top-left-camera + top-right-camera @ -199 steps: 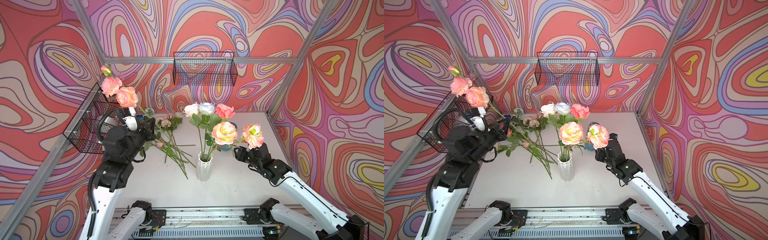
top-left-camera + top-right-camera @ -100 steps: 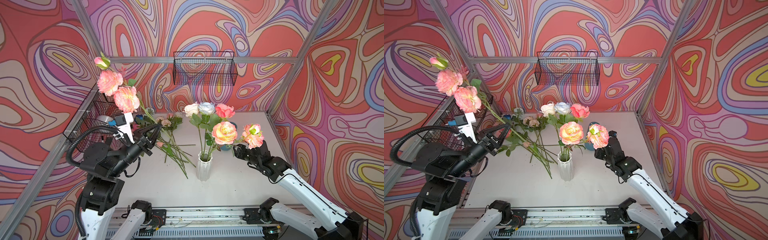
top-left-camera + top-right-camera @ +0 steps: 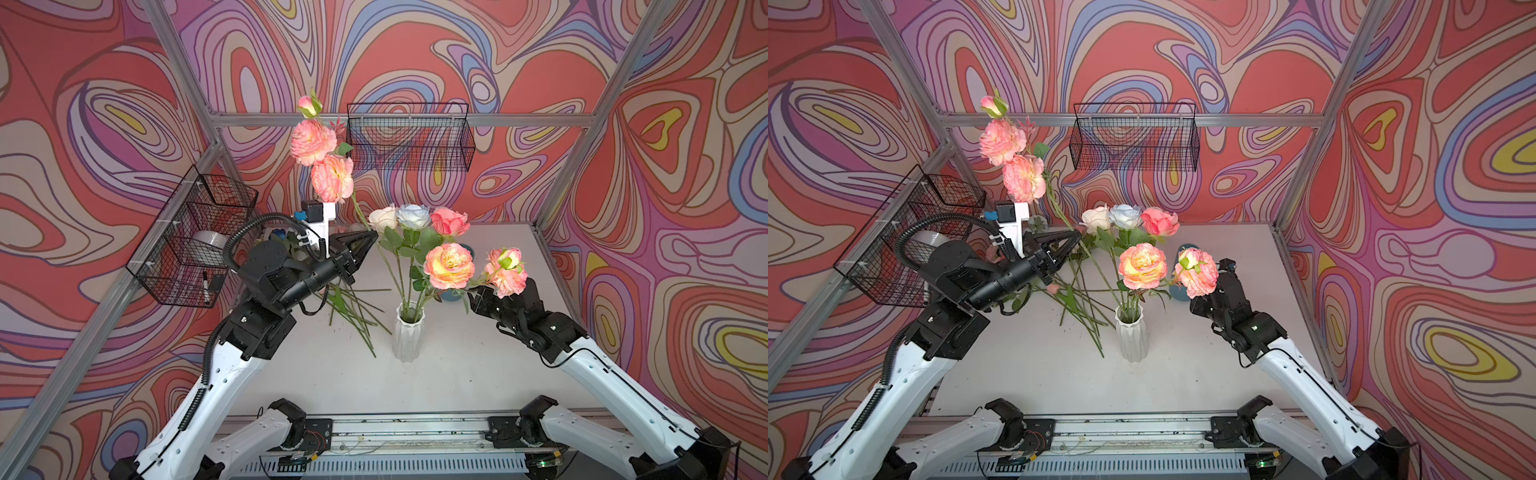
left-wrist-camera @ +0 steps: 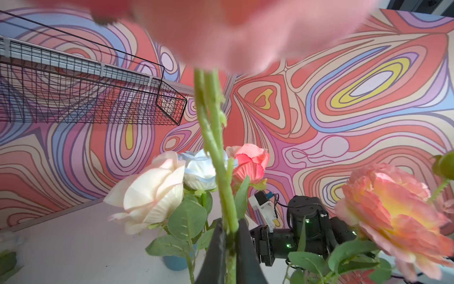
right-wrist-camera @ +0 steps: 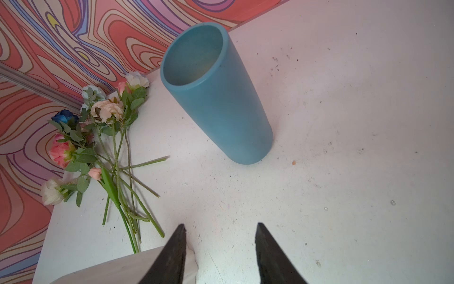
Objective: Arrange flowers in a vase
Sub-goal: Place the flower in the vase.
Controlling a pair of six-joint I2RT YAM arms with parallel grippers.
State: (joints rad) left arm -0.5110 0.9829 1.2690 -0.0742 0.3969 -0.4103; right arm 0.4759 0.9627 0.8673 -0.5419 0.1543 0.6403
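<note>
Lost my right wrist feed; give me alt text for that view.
The right end effector, jaws open and empty, hangs over a white table facing an empty blue cylindrical vase. Loose artificial roses on green stems lie piled apart from it.

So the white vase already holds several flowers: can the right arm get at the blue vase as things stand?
Probably yes: the right gripper is open and empty, and the blue vase stands upright just ahead of it, with only bare table between.
</note>
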